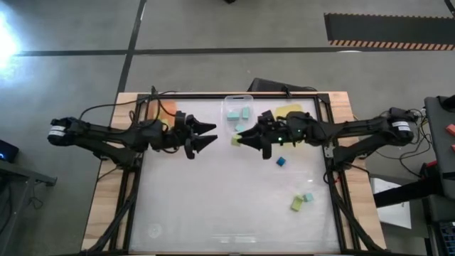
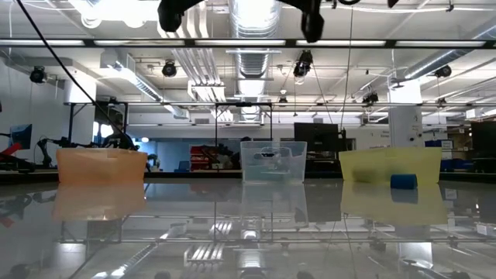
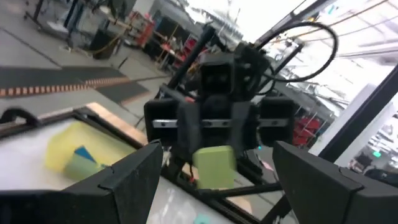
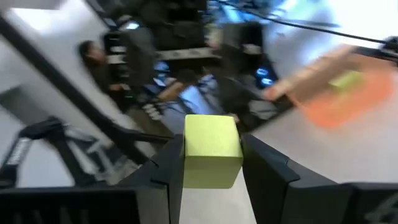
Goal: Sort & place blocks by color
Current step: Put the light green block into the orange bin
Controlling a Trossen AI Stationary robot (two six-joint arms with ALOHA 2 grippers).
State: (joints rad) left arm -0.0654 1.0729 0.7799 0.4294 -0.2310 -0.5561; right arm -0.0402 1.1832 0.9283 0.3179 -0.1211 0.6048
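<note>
Over on the left, the left tool [image 1: 207, 136] hangs above the counter [image 1: 213, 206] with its two fingers spread wide and nothing between them, just in front of the orange tray [image 1: 168, 110] at the back edge. Inside that orange tray a yellow-green block [image 4: 346, 79] lies on the floor of it, seen from the right wrist. Moving to the middle, the clear tray [image 1: 238, 109] holds three light teal blocks [image 1: 239, 112], two of them side by side. Right in front of it is the right tool [image 1: 238, 139], lifted off the counter and pinching a yellow-green cube [image 4: 212, 150] squarely between its fingers [image 4: 169, 165], one on each flat side; the two tools point at each other, close but apart. Further right, the yellow tray [image 1: 289, 112] sits behind the right arm, and the low view shows a darker blue block [image 2: 403, 181] in front of it. Loose on the counter on the right side: a dark blue cube [image 1: 281, 161] just beside the right arm, and nearer the front a yellow-green piece [image 1: 296, 205] touching a small teal cube [image 1: 308, 198].
</note>
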